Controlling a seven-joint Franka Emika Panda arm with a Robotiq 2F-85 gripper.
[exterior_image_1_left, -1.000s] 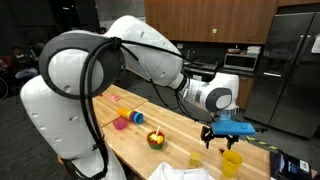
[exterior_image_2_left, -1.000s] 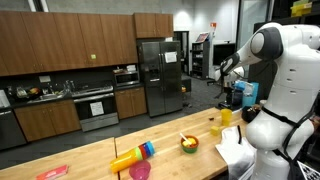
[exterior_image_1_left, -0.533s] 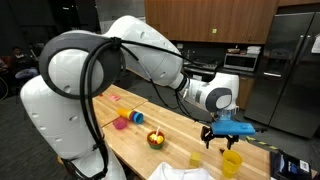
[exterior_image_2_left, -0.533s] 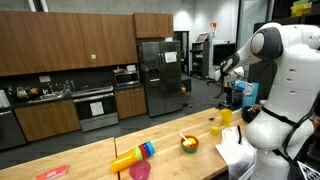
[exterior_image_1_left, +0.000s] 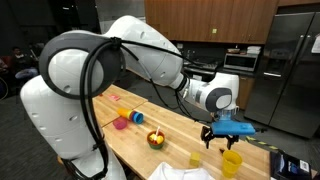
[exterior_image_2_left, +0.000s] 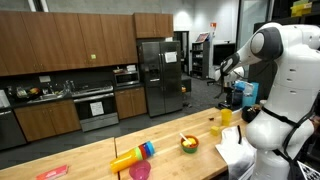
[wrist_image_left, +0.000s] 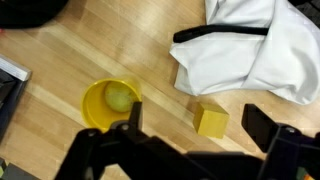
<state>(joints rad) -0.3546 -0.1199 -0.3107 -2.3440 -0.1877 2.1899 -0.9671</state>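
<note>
My gripper (wrist_image_left: 195, 125) is open and empty, hovering above a wooden table. In the wrist view a small yellow block (wrist_image_left: 211, 121) lies on the wood between the two black fingers, nearer the right one. A yellow cup (wrist_image_left: 110, 103) with a yellowish round thing inside stands to its left. Both exterior views show the gripper (exterior_image_1_left: 214, 137) (exterior_image_2_left: 229, 101) raised over the block (exterior_image_1_left: 196, 159) (exterior_image_2_left: 214, 127) and the cup (exterior_image_1_left: 232, 162) (exterior_image_2_left: 226, 116).
A white cloth (wrist_image_left: 250, 45) with a black strap lies just beyond the block. On the table (exterior_image_1_left: 175, 128) also stand a bowl of fruit (exterior_image_1_left: 156, 139) (exterior_image_2_left: 188, 144), a yellow and blue cylinder (exterior_image_2_left: 135, 154), a pink cup (exterior_image_2_left: 140, 171) and a pink thing (exterior_image_1_left: 113, 98). Kitchen cabinets and a fridge stand behind.
</note>
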